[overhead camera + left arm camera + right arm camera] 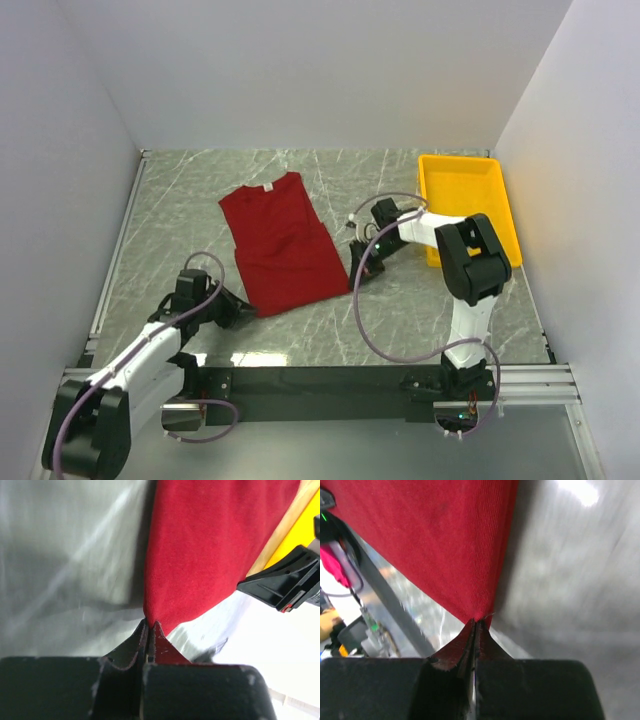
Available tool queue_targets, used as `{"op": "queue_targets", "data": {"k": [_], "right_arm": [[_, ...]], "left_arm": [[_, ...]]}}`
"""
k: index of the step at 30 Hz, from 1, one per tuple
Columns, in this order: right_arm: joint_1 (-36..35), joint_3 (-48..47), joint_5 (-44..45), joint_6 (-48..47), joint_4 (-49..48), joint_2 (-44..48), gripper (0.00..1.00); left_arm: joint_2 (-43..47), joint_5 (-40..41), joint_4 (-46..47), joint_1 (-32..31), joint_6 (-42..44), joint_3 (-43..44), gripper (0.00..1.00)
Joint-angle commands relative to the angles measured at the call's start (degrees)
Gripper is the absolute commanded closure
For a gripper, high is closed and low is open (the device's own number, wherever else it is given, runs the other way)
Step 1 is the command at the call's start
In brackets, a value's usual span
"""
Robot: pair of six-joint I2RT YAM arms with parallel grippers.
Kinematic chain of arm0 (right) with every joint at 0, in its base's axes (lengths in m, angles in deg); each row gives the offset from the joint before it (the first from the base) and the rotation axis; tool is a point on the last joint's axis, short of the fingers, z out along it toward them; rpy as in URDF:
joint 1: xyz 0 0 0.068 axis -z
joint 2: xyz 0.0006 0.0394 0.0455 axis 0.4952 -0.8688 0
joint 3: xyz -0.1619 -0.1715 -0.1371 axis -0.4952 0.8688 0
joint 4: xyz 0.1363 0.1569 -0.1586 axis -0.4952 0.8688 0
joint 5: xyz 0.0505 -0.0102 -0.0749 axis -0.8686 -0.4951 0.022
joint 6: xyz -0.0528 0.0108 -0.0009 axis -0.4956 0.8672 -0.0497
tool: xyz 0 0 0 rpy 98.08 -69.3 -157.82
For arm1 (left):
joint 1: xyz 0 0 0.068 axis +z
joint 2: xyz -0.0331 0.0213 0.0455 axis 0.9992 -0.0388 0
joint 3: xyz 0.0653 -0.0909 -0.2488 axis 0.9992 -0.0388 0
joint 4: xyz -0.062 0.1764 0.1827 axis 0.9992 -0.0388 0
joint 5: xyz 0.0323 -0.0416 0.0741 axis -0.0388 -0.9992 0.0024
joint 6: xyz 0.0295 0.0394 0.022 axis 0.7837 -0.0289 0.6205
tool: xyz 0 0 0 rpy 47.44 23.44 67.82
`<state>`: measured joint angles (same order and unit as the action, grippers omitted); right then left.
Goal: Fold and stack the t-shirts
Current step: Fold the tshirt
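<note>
The dark red t-shirt (pixel 283 245) lies flat on the marble table as a long narrow shape, its collar toward the back. My left gripper (pixel 243 308) is at its near left corner. In the left wrist view that gripper (pixel 149 625) is shut on the corner of the t-shirt (pixel 210 555). My right gripper (pixel 357 275) is at the near right corner. The right wrist view shows it (pixel 477 622) pinching the tip of the t-shirt (pixel 435 545) between closed jaws.
A yellow tray (pixel 462 160) stands at the back right, just behind the right arm. White walls close off the back and both sides. The metal rail (pixel 330 380) holding the arm bases runs along the near edge.
</note>
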<state>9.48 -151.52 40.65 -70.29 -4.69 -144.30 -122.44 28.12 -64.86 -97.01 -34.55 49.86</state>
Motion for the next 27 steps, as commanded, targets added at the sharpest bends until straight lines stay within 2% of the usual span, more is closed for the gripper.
{"op": "queue_targets", "data": {"k": [1,5,7,8,9,11,12,13,14,17,18,20,21,24,27], "right_arm": [[0.5,5.4,1.6,-4.4,5.7,5.3,1.00],[1.0,6.5,4.4,-5.8,6.7,8.7,1.00],[1.0,5.5,4.3,-6.0,7.5,10.1,1.00],[1.0,5.1,4.4,-6.1,8.8,10.5,0.93],[1.0,3.4,5.0,-7.3,9.7,11.7,0.82],[1.1,1.6,7.2,-9.5,12.0,15.4,0.56],[1.3,-0.2,9.1,-12.2,12.3,17.0,0.51],[1.7,-0.8,11.9,-14.0,12.4,18.4,0.45],[1.7,-1.4,12.9,-16.4,13.1,20.7,0.43],[1.8,-1.7,10.1,-30.8,14.2,23.1,0.41],[1.8,-0.4,7.7,-43.2,16.8,24.7,0.41],[1.6,2.2,0.8,-59.2,20.9,27.1,0.40],[1.4,5.6,-0.1,-73.6,24.0,29.9,0.40],[-0.9,11.7,2.4,-87.3,21.2,34.5,0.38],[-5.0,16.1,5.6,-88.0,13.0,36.9,0.38]], "left_arm": [[4.1,-1.6,-7.7,-3.8,-3.3,-1.5,0.99],[10.5,-0.9,-13.5,-5.8,-5.2,-1.3,0.98],[11.4,-1.3,-14.5,-6.1,-5.1,-1.2,0.91],[11.8,-1.1,-14.7,-6.1,-5.0,-0.6,0.86],[12.2,-0.6,-16.5,-6.2,-4.7,0.2,0.75],[14.0,2.2,-19.7,-6.3,-2.7,5.1,0.63],[14.5,3.5,-21.5,-6.3,-1.8,9.5,0.53],[15.0,4.8,-25.4,-6.3,0.2,11.7,0.49],[15.1,5.8,-26.9,-6.3,1.0,13.6,0.47],[14.4,6.6,-29.5,-6.3,3.9,18.1,0.44],[14.3,5.3,-29.7,-6.4,4.6,18.7,0.44],[13.0,4.2,-29.8,-6.8,6.8,18.8,0.44],[12.6,3.8,-30.0,-7.5,7.5,18.8,0.44],[11.1,6.3,-33.8,-10.1,9.9,21.0,0.41],[10.5,11.0,-37.2,-12.1,9.0,21.6,0.41]]}}
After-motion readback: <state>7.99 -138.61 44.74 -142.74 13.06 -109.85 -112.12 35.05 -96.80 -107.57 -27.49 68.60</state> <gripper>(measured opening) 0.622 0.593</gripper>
